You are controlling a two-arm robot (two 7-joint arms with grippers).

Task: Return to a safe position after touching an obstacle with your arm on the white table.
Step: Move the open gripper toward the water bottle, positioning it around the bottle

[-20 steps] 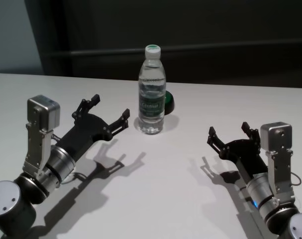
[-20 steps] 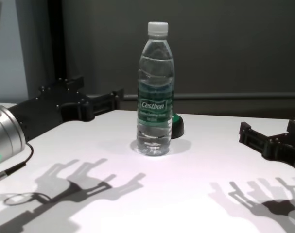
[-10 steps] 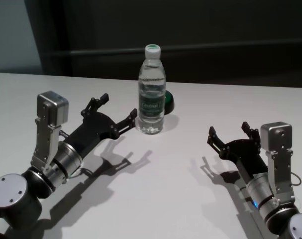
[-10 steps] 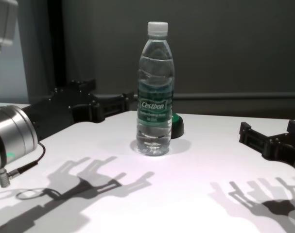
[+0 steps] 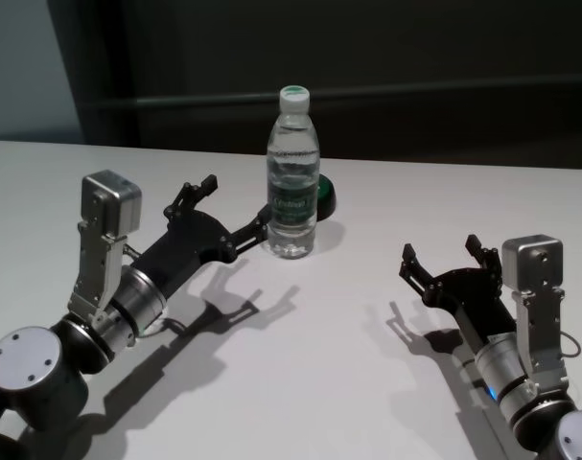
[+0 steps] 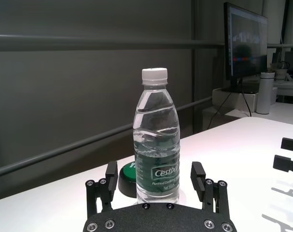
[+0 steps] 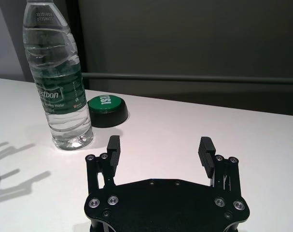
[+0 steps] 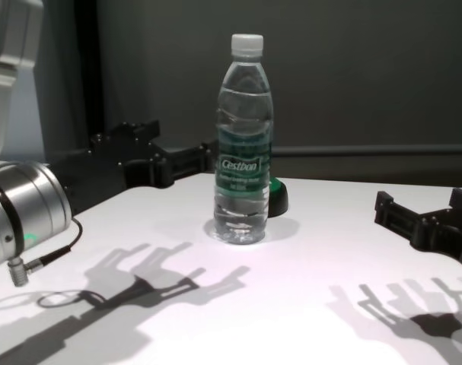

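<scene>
The obstacle, a clear water bottle (image 5: 292, 182) with a white cap and green label, stands upright on the white table (image 5: 348, 364). My left gripper (image 5: 235, 203) is open just left of the bottle, low over the table. One fingertip (image 5: 262, 222) is right at the bottle's lower side; I cannot tell if it touches. In the left wrist view the bottle (image 6: 157, 145) stands straight ahead of the open left gripper (image 6: 155, 169). In the chest view the left gripper (image 8: 177, 141) reaches the bottle (image 8: 244, 152). My right gripper (image 5: 440, 251) is open and empty, well right of the bottle.
A small dark green-and-black rounded object (image 5: 326, 196) sits just behind and right of the bottle; it also shows in the right wrist view (image 7: 106, 108). The table's far edge runs behind the bottle, with a dark wall beyond.
My left arm has moved forward and to the right, bringing its open gripper up against the bottle's left side. The bottle still stands in place. The right arm has not moved.
</scene>
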